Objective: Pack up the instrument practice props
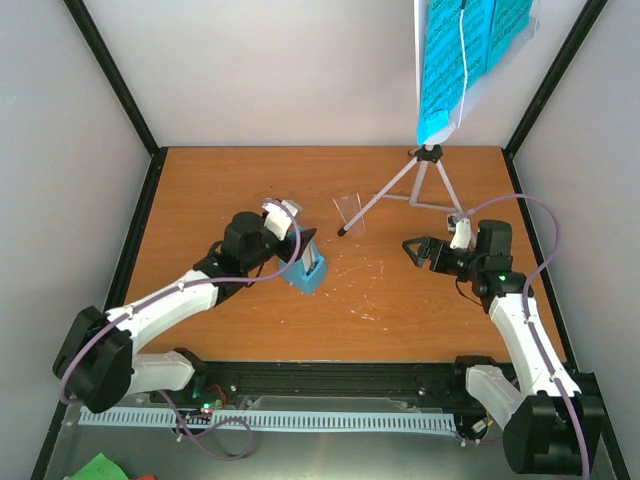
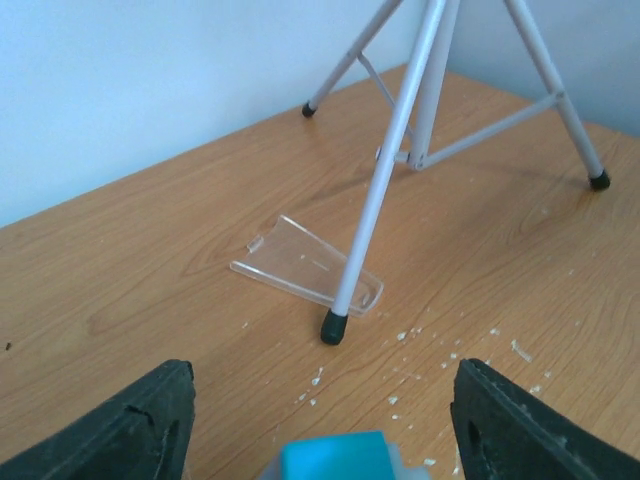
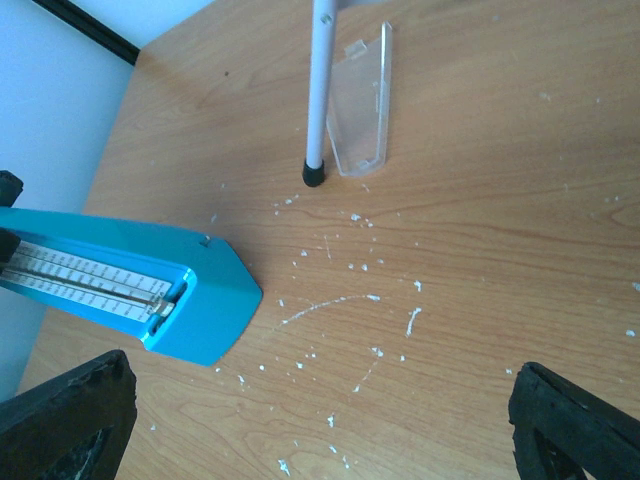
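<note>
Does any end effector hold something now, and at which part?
Nothing is held. The left end effector straddles the top of the metronome with gaps on both sides; the right end effector is open and empty.

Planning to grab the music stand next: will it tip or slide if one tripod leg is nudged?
Probably top-heavy: blue sheet-music pages sit high on the music stand above thin tripod legs, so it may tip. Its black foot cap looks rubbery, so it would likely grip, not slide.

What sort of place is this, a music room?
Probably a robot test booth: a wooden table boxed in by plain white panels, two robot arms fixed at its near edge, a music stand and metronome set out as props.
</note>
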### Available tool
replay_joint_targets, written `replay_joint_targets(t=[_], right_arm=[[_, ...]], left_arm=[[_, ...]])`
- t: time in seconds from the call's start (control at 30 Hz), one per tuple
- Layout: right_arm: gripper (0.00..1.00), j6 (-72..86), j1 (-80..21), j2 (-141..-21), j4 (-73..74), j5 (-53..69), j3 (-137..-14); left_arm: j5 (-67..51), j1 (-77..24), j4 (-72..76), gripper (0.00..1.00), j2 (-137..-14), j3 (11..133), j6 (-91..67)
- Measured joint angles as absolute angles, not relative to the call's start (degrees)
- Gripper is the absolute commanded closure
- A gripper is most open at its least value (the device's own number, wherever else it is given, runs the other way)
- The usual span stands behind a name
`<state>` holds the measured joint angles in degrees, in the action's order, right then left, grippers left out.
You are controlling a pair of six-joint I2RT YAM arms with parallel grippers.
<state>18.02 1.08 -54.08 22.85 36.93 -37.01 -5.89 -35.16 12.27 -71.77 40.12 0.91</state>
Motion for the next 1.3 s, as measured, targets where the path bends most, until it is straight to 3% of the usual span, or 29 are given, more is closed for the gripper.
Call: replay_joint_targets(t=[0.23,0.4,0.53,0.8,0.93,1.1,1.3], right_arm=[[0.01,18.3,1.1,-54.1,22.5,39.7,-37.0],[0.05,19.8,0.1,-54.7,19.4,43.5,-37.0],[0.1,20.5,-10.8,-60.3,16.7,41.5,-40.5],[0.24,22.2,-31.2,-76.0,8.7,34.2,-46.0],[0.4,24.9,-33.3,-83.0,4.6,32.4,-46.2],[0.45,27.4,-33.4,-88.7,2.3,29.7,-48.2],[0.47,28.1,-33.4,-93.6,2.6,24.6,-53.0]], left_arm=[[-4.3,-35.2,9.7,0.01,-64.5,40.3,-3.1],[-2.8,-34.7,0.7,0.01,-58.4,44.7,-12.3],[-7.7,-32.1,-5.2,0.01,-54.5,46.3,-22.8],[-17.5,-25.5,-10.0,0.01,-45.4,30.3,-40.3],[-24.3,-18.2,-8.1,0.0,-45.7,21.1,-46.2],[-30.9,-14.4,-1.3,0.03,-47.0,11.7,-52.6],[-34.3,-14.1,3.8,0.14,-54.0,11.7,-53.4]])
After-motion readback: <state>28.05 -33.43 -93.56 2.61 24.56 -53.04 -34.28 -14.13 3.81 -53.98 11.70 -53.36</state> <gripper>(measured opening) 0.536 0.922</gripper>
